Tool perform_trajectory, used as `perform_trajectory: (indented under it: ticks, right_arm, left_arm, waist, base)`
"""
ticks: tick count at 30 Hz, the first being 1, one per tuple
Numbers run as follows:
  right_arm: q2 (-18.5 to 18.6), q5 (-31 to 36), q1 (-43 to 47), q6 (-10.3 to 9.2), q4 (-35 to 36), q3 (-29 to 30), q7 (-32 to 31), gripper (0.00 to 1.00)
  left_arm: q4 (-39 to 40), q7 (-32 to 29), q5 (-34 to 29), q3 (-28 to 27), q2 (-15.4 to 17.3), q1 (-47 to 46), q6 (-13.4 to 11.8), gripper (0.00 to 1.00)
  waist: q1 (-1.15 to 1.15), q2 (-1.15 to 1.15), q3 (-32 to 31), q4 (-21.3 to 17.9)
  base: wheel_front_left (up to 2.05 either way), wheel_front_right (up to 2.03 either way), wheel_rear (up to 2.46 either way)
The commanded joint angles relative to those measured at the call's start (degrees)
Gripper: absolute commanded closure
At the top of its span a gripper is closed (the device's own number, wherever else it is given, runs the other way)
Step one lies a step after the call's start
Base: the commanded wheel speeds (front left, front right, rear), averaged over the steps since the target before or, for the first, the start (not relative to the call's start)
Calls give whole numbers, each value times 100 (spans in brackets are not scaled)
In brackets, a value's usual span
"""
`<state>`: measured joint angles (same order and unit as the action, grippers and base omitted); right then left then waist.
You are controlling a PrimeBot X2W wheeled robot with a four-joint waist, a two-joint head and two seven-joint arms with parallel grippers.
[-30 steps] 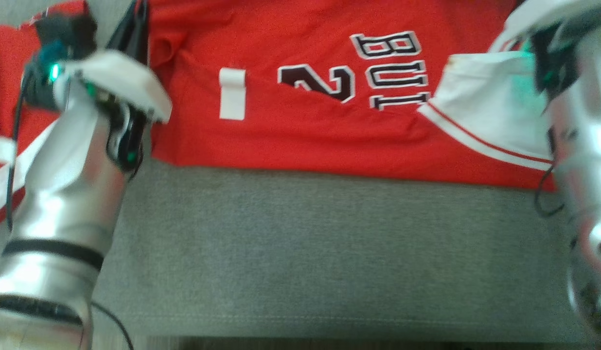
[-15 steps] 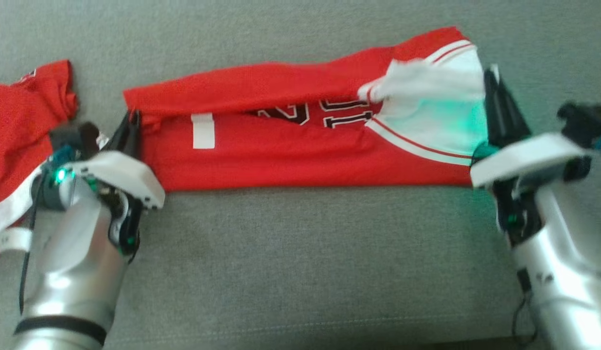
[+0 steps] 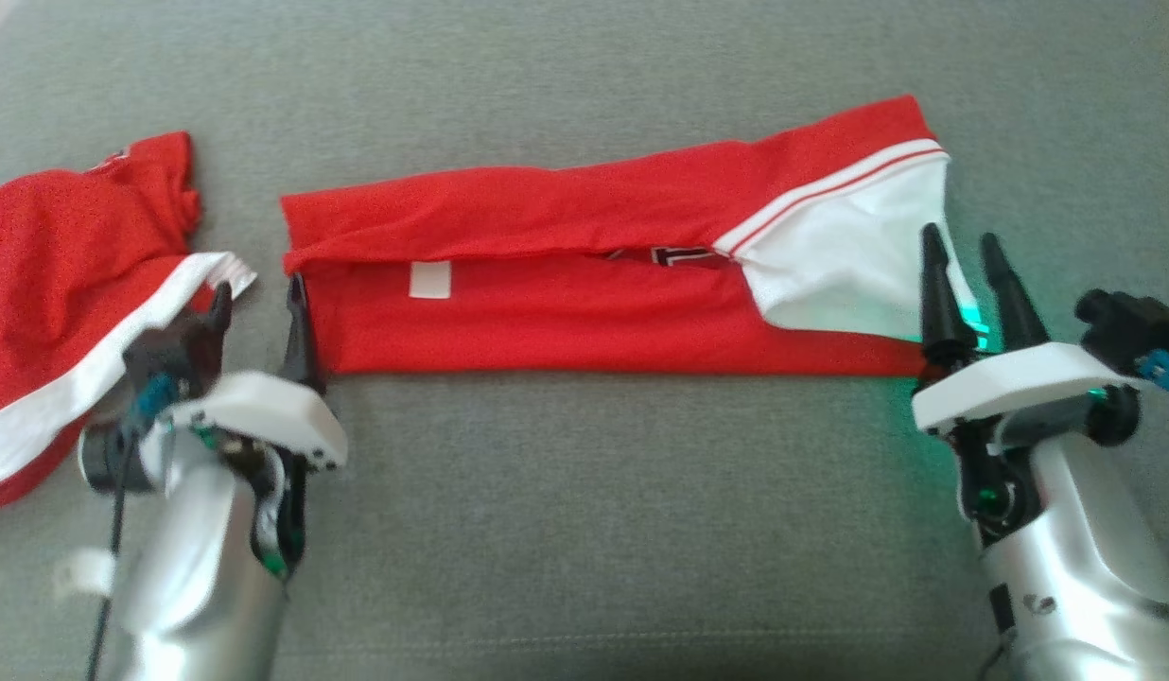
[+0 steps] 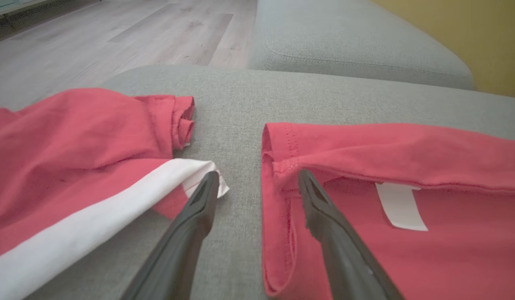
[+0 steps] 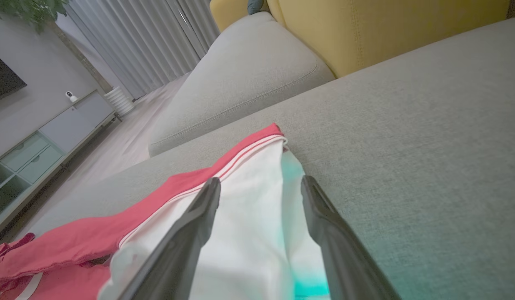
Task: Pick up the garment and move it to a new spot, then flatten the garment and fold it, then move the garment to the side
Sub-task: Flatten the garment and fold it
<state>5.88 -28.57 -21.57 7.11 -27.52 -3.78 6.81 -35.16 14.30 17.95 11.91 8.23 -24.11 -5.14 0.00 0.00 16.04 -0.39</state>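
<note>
From the head camera first: folded jersey (image 3: 584, 312) flat on the grey couch (image 3: 584, 511), a long band with its long axis running nine to three. Left gripper (image 3: 258, 286) at the nine o'clock end, fingers spread and holding nothing, the inner finger right at the band's edge. Right gripper (image 3: 959, 236) at the three o'clock end, likewise spread and empty, inner tip over the white panel (image 3: 849, 255). One arm per end, neither nearer. Second garment (image 3: 64, 274) bunched off at nine, just beside the left gripper's outer finger.

Over to the left wrist: left gripper (image 4: 257, 175) wide apart, bare couch between the tips. Jersey (image 4: 386, 146) from one to four o'clock, label (image 4: 401, 206) at three, second garment (image 4: 74, 137) at ten.

Right wrist now: right gripper (image 5: 259, 181) open, the jersey's white panel (image 5: 249, 225) lying between the fingers and trailing off toward eight.

Looks folded lengthwise already. Probably calls for a pinch at both ends together, then a fold or carry along that nine-to-three line.
</note>
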Motion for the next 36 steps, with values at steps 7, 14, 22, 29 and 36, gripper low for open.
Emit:
perform_trajectory:
  ticks: [7,14,22,29,36]
  right_arm:
    - [-43,564,-253,37,-228,516,92,0]
    - [-89,1092,-455,37,-984,996,-149,0]
    - [-239,1031,-563,37,-1654,729,-601,60]
    - [-234,542,-597,37,-1594,247,-539,100]
    - [46,460,-766,37,-1500,527,-118,100]
  left_arm:
    - [1001,70,-390,-626,-330,792,-96,0]
    - [1329,70,-618,-695,-506,1144,54,0]
    - [1351,70,-556,-648,-533,1146,115,0]
    - [1308,70,-499,-499,-535,1080,116,0]
    - [1301,70,-449,-319,-535,1045,122,0]
  waist:
    - [0,0,-81,391]
    - [0,0,-80,731]
    - [0,0,-41,837]
    - [0,0,-67,683]
    - [0,0,-132,339]
  base:
    - [0,0,0]
    - [0,0,0]
    - [0,0,0]
    - [0,0,0]
    - [0,0,0]
